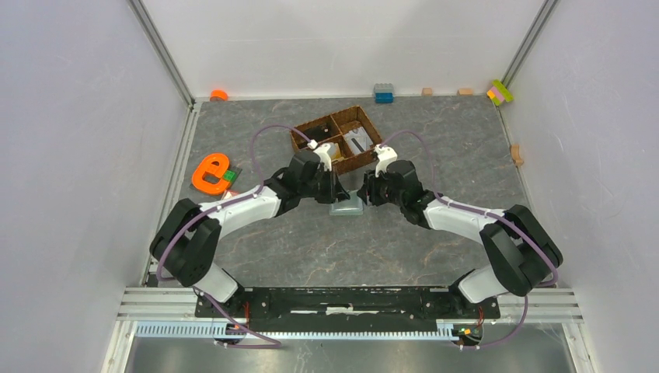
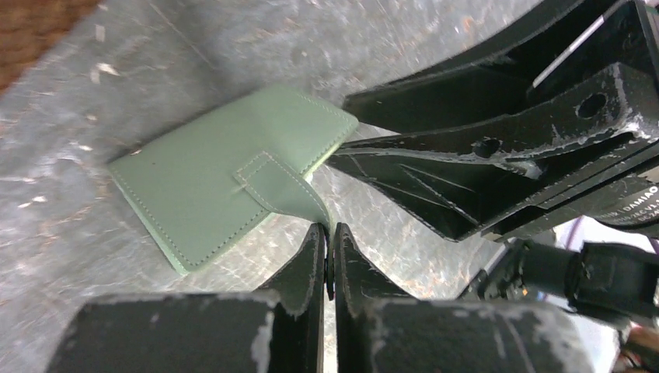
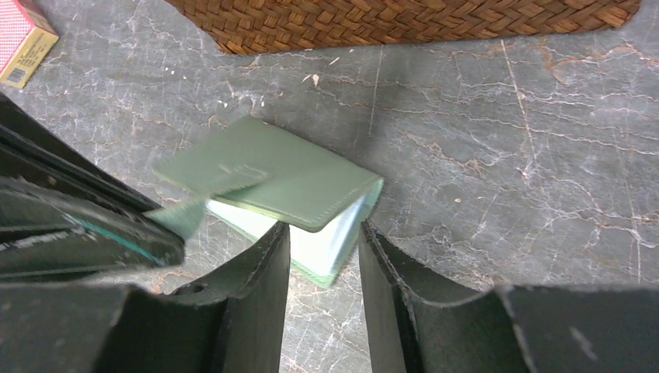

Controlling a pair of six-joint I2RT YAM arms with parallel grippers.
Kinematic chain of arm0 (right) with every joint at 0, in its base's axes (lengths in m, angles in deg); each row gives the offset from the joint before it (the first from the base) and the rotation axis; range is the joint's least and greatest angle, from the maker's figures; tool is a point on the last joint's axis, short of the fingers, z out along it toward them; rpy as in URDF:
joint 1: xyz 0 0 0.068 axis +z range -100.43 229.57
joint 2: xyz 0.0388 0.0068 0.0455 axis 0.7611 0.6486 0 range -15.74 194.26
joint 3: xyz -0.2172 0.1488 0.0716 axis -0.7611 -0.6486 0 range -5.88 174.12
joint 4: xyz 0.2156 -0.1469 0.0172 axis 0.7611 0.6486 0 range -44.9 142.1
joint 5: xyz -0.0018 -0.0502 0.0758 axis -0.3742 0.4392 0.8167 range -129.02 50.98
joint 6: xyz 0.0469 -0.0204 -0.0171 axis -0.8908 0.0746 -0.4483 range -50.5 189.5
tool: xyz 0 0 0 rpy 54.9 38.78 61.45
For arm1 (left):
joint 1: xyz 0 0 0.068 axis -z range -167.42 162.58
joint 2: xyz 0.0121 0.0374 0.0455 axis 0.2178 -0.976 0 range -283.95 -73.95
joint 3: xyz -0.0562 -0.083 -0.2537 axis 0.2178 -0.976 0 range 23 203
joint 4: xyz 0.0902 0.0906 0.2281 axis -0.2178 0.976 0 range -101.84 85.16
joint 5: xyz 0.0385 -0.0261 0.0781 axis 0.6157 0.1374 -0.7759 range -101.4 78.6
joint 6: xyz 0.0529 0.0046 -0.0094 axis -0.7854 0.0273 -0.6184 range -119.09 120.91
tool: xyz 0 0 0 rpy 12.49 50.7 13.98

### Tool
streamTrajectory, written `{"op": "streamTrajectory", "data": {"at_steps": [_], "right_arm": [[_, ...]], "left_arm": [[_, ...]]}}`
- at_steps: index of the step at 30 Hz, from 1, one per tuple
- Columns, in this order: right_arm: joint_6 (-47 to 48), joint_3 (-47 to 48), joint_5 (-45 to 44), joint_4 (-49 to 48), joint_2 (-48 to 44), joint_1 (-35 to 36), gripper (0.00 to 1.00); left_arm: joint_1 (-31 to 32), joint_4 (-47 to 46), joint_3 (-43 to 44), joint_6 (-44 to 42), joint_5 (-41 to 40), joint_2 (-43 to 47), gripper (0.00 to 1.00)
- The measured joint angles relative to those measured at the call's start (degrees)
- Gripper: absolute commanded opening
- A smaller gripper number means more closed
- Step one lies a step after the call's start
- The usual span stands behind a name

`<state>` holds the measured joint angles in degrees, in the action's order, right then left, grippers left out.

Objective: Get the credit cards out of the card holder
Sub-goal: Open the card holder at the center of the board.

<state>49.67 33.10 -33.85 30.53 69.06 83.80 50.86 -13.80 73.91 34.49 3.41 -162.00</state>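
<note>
A grey marbled counter (image 1: 404, 241) sat boxed in by plain white walls (image 1: 70, 155) on three sides. On it lay one wicker basket (image 3: 388, 23), one orange letter e (image 1: 210, 172) and one green card holder (image 1: 346, 205), at the centre, near the basket. The left fingers (image 2: 307, 264) were clenched on its strap (image 2: 280, 183); the right fingers (image 3: 256, 287) were parted by its partly opened edge.

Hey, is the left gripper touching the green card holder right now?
Touching. The left wrist view shows the left gripper shut on the end of the closure strap of the card holder, with the tab pinched between its fingertips.
</note>
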Motion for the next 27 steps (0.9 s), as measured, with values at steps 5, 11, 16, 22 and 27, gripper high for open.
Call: {"op": "streamTrajectory", "data": {"at_steps": [5, 11, 16, 22, 27], "right_arm": [[-0.02, 0.0, 0.57, 0.04, 0.02, -0.2, 0.43], [-0.04, -0.35, 0.7, -0.42, 0.02, -0.79, 0.45], [-0.07, -0.46, 2.34, -1.27, 0.02, -0.98, 0.49], [-0.24, -0.42, 2.84, -0.7, 0.04, -0.98, 0.64], [-0.31, -0.11, 0.63, 2.05, 0.02, -1.14, 0.86]], "left_arm": [[0.09, -0.44, 0.7, 0.02, 5.57, -1.97, 0.08], [0.46, -3.23, 1.01, 0.5, 12.07, -2.75, 0.09], [0.61, -5.68, 1.03, 0.96, 16.41, -3.58, 0.09], [-2.78, -4.96, 1.36, 2.75, 16.83, -5.92, 0.09], [-4.37, 1.79, 4.44, 2.56, 11.52, -6.84, 0.09]]}}
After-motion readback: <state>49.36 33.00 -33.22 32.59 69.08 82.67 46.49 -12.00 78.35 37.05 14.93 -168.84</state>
